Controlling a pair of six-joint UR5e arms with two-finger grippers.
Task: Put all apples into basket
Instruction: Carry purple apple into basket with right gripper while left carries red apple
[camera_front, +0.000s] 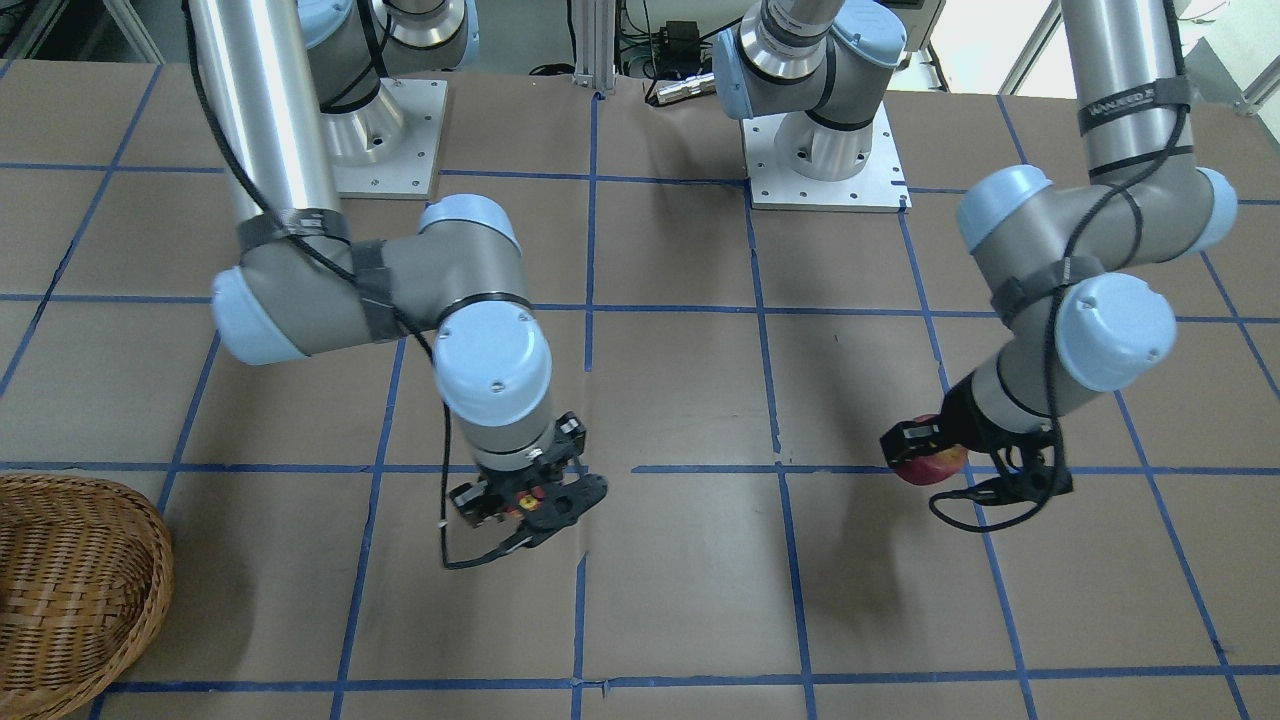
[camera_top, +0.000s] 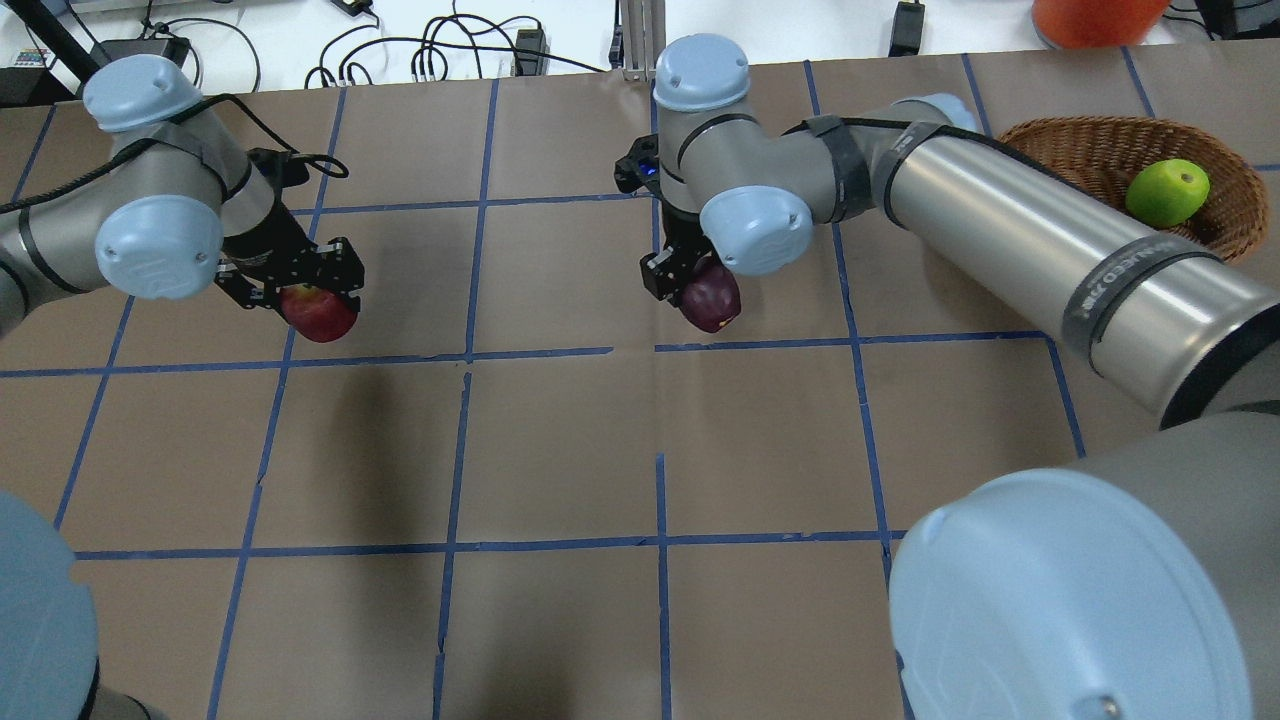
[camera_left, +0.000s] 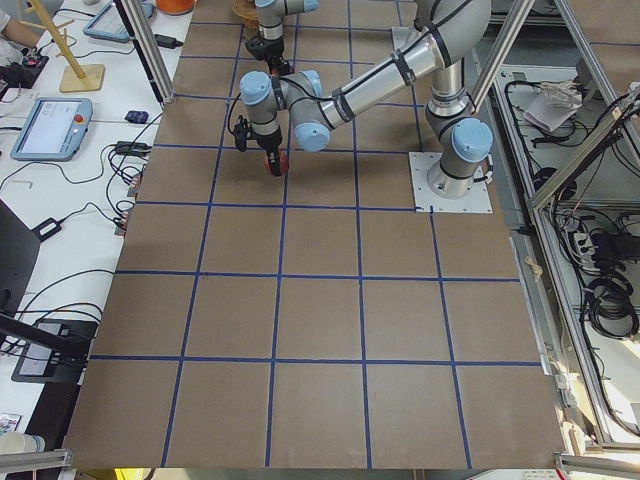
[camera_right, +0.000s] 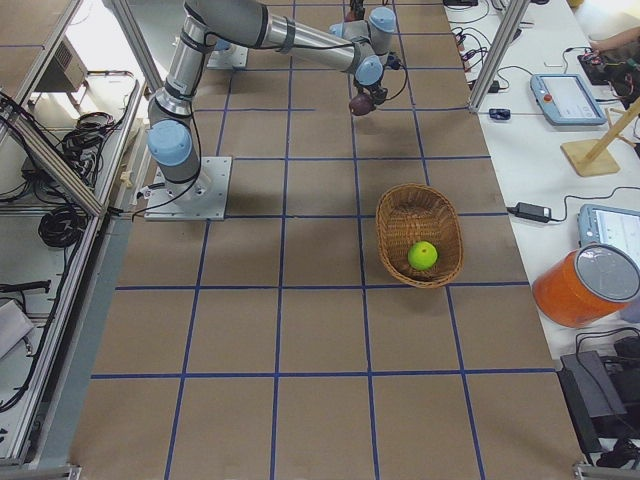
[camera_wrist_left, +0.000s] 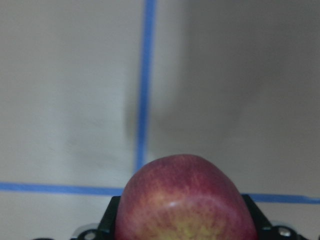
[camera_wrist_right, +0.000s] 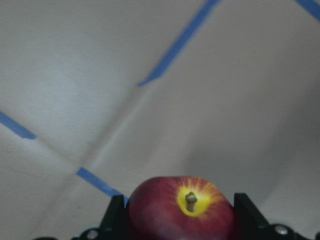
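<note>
One lime-green apple (camera_top: 1167, 192) lies in the tan wicker basket (camera_top: 1075, 135) at two o'clock; the left gripper (camera_top: 312, 298) grasps the red-yellow apple (camera_top: 322, 316), the right gripper (camera_top: 698, 288) the dark maroon apple (camera_top: 713, 300), both undelivered.

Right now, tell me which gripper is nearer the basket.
Right. The right gripper, shut on the maroon apple, hangs over the table's middle, short of the basket; the left gripper, shut on the red apple, is over the opposite side.

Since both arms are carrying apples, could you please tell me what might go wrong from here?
The basket sits on the robot's right, so the left gripper with the red apple must cross toward the right arm: they might collide. The right gripper could drop the maroon apple onto the green apple inside, bruising it.
</note>
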